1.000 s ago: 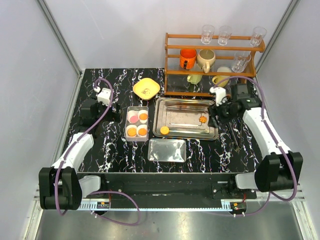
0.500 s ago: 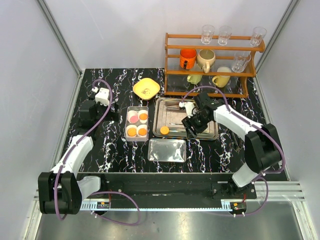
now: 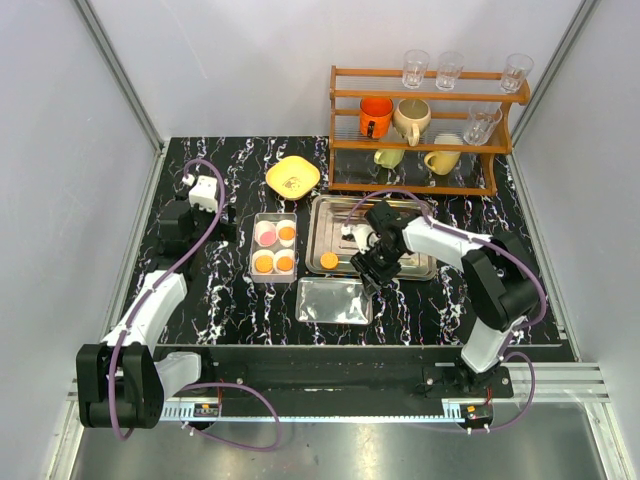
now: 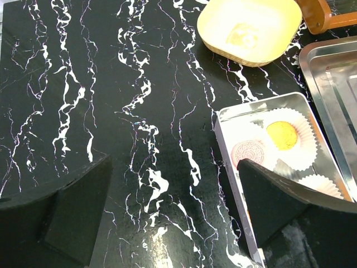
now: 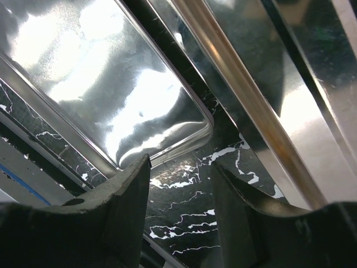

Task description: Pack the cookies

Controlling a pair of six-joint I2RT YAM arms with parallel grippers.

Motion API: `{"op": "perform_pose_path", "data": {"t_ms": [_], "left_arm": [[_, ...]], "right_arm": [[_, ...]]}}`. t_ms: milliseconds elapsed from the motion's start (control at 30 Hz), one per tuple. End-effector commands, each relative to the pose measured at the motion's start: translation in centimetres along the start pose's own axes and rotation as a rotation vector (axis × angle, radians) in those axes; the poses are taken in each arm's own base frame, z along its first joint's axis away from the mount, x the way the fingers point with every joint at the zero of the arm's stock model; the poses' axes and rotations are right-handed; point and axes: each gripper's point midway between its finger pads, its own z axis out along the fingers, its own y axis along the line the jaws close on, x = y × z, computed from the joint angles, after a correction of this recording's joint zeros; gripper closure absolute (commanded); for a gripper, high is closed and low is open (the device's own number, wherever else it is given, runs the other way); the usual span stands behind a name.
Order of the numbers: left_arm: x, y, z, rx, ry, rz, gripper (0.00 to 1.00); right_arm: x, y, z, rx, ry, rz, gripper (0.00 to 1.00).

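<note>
Overhead, an orange cookie (image 3: 329, 260) lies on the big tray (image 3: 322, 230), centre frame. Wrist views alone show left pincer (image 4: 173, 206) and right pincer (image 5: 178, 184) spread, empty.

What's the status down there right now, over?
Left gripper open, hovering beside the tin. Right gripper open, empty, over near edge of the tray. Two orange cookies loose on the tray, four in the tin. Nothing in the way.
</note>
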Motion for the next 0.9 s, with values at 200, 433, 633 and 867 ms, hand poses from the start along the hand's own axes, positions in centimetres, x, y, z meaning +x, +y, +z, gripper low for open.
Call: {"op": "perform_pose_path", "data": {"t_ms": [200,433,633,867], "left_arm": [[-1.5,0.5,-0.2,-0.024,-0.07,0.01,0.01],[-1.4,0.3,-0.3,-0.012,-0.072,0.012,0.01],[-1.3,0.3,-0.2,-0.01,-0.07,0.013,0.01],[-1.2,0.3,-0.2,-0.008,-0.069,0.013,0.01]], "right_arm": [[0.6,0.3,2.1,0.032,0.064,0.009,0.48],[1.3,-0.3,3.5,0.091,0.111,0.028,0.55],[1.6,-0.2,4.1,0.141,0.149,-0.001,0.66],[1.9,-0.7,4.0,0.19,0.175,-0.011,0.78]]}}
